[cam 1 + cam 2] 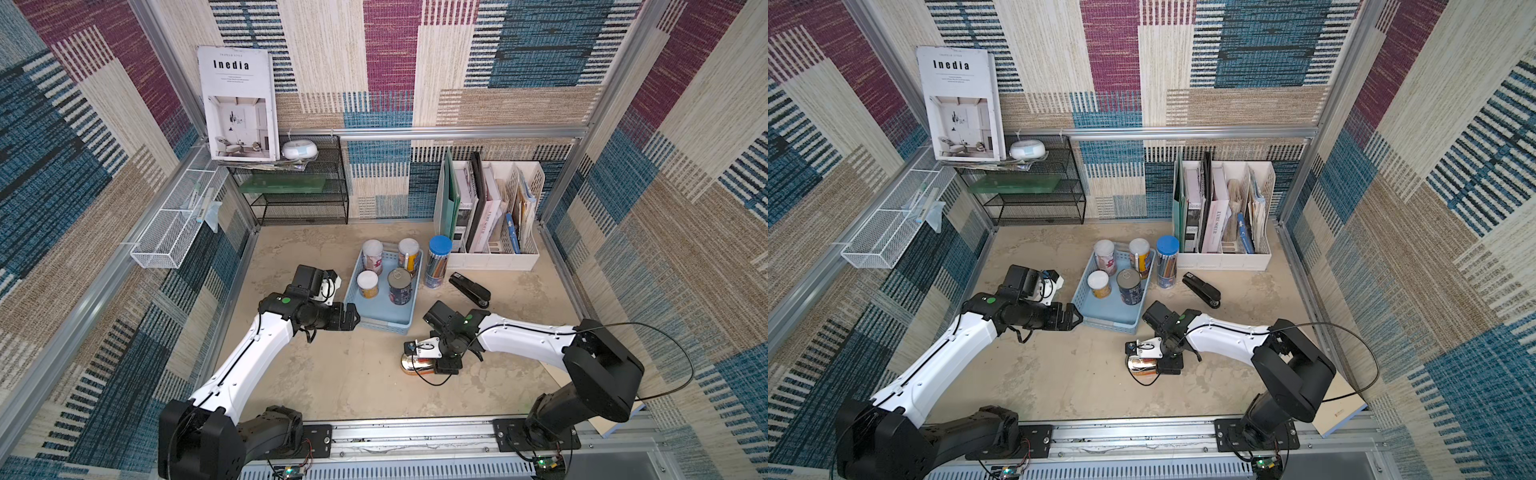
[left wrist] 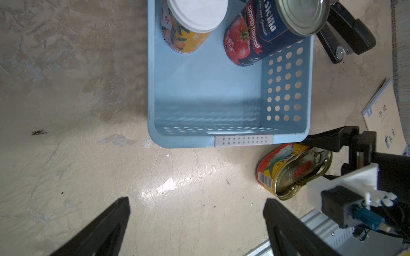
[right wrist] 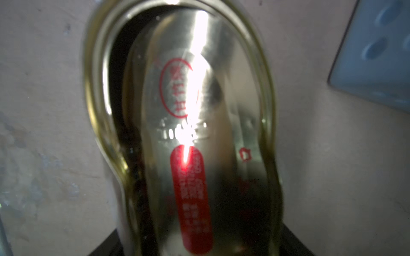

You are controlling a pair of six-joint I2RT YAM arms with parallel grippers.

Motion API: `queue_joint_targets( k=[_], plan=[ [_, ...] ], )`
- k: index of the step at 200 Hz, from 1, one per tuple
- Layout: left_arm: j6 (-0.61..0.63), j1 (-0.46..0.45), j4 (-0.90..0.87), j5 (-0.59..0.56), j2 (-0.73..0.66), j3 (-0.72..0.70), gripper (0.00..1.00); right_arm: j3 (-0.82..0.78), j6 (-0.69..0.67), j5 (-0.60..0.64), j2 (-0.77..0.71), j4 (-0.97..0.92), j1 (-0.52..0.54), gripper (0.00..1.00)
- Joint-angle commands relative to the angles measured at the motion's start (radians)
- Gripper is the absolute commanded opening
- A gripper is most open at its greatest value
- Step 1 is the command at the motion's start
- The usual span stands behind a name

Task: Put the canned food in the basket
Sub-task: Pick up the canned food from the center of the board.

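Canned food, five pieces: four in the basket (image 1: 384, 325), one out on the table. Far left first: my left gripper (image 1: 353, 319) sits at the basket's 7 o'clock, just beside its near-left corner. Its fingers are spread wide over bare tabletop, and the left wrist view (image 2: 196, 202) shows the same.

The basket is light blue and shallow, with round holes in the walls and a grey handle strip on the near rim. Everything inside is upright:
- short yellow can (image 1: 368, 285) at 9 o'clock, white lid, fruit print
- pink can (image 1: 372, 254) at 11 o'clock, white lid
- silver tin (image 1: 400, 287) at 3 o'clock, dark blue label with a red tomato, reads "CHOPPED TOMATOES"
- orange-yellow can (image 1: 409, 254) at 1 o'clock, white lid

The oval tin (image 1: 415, 365) is on the table at the basket's 5 o'clock, near it but apart. It is flat and gold with a pull tab, a red-and-yellow label with a barcode, and a red stamp on the shiny face. My right gripper (image 2: 319, 158) straddles it, one finger on each side. I cannot tell whether they press on it or stand off.

A blue-lidded pencil tube (image 1: 438, 262) stands at the basket's 2 o'clock, just beside it. A black stapler (image 1: 469, 289) lies further right.
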Motion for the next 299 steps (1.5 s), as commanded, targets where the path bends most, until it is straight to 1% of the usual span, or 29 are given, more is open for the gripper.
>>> queue_joint_targets(
  k=[1, 12, 50, 67, 94, 126, 152, 172, 217, 240, 276, 299],
  plan=[
    [0.009, 0.001, 0.016, 0.014, 0.002, 0.009, 1.00, 0.004, -0.013, 0.015, 0.014, 0.004, -0.012, 0.99],
    [0.009, 0.003, 0.016, 0.015, 0.003, 0.009, 0.99, 0.010, -0.017, 0.014, 0.025, 0.005, -0.017, 0.99],
    [0.011, 0.004, 0.016, 0.015, 0.002, 0.010, 0.99, 0.013, -0.011, 0.020, 0.041, 0.004, -0.017, 0.87],
    [0.012, 0.005, 0.016, 0.015, 0.001, 0.009, 0.99, 0.009, 0.000, 0.021, 0.021, 0.013, -0.017, 0.78],
    [0.012, 0.008, 0.016, 0.016, 0.003, 0.012, 0.99, 0.013, 0.015, 0.005, -0.008, 0.008, -0.016, 0.71],
    [0.013, 0.010, 0.016, 0.018, 0.002, 0.011, 0.99, 0.030, 0.030, -0.033, -0.015, -0.005, -0.017, 0.57],
    [0.012, 0.010, 0.017, 0.018, 0.001, 0.010, 0.99, 0.028, 0.037, -0.048, -0.012, -0.006, -0.017, 0.56],
    [0.013, 0.011, 0.016, 0.020, 0.001, 0.009, 0.99, 0.034, 0.045, -0.059, -0.009, -0.006, -0.016, 0.50],
    [0.013, 0.013, 0.018, 0.019, 0.000, 0.009, 0.99, 0.065, 0.089, -0.112, -0.038, 0.002, -0.017, 0.45],
    [0.012, 0.014, 0.018, 0.020, 0.003, 0.009, 0.99, 0.107, 0.113, -0.130, -0.055, -0.017, -0.017, 0.42],
    [0.010, 0.016, 0.017, 0.021, 0.001, 0.009, 0.99, 0.203, 0.145, -0.151, -0.082, -0.080, -0.017, 0.42],
    [0.009, 0.022, 0.016, 0.018, -0.001, 0.009, 0.99, 0.268, 0.171, -0.156, -0.091, -0.121, -0.017, 0.44]
  ],
)
